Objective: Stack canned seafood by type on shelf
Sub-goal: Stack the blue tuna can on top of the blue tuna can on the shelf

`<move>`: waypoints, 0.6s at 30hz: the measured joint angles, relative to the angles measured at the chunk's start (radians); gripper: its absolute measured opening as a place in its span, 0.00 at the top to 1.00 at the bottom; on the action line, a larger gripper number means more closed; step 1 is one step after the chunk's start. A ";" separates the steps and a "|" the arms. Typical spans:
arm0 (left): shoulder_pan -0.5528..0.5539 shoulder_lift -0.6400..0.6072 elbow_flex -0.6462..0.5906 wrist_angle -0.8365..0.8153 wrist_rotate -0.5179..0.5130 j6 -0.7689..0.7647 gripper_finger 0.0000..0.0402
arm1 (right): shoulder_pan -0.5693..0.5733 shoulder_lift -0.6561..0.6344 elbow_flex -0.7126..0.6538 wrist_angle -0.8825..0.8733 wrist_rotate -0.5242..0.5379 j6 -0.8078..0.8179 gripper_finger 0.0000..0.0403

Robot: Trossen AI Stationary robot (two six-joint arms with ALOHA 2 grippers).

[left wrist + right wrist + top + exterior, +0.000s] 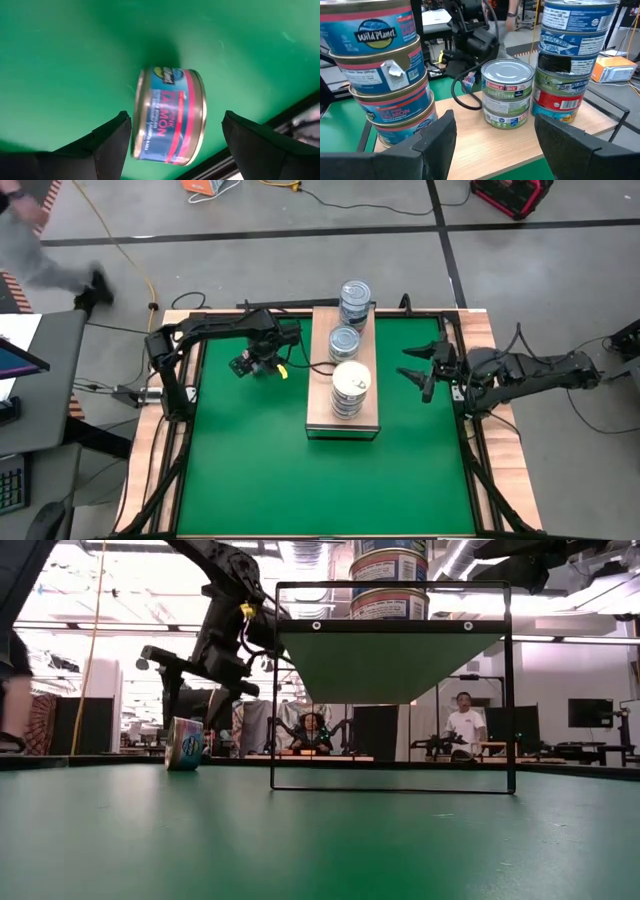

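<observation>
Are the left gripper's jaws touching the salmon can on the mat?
Apart. The left wrist view shows green mat between each dark finger and the salmon can; the left gripper is open around it.

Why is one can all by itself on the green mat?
One salmon can is off the shelf, standing on its edge on the green mat instead of lying flat. The open left gripper hovers over it. The other cans sit in three stacks on the shelf.
</observation>
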 joint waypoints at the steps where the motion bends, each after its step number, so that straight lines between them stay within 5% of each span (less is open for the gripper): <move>1: 0.000 0.009 0.000 -0.008 -0.006 0.018 0.26 | 0.003 0.004 0.000 0.001 0.000 0.000 0.27; 9: 0.000 0.064 0.000 0.003 -0.090 0.088 0.32 | 0.006 0.015 0.000 -0.010 0.000 0.017 0.27; 15: 0.002 0.067 0.000 -0.012 -0.080 -0.135 0.51 | 0.006 -0.005 0.000 -0.075 0.006 0.066 0.27; 18: -0.001 0.067 0.000 -0.067 -0.060 -0.308 0.52 | 0.006 -0.031 0.000 -0.130 0.007 0.104 0.27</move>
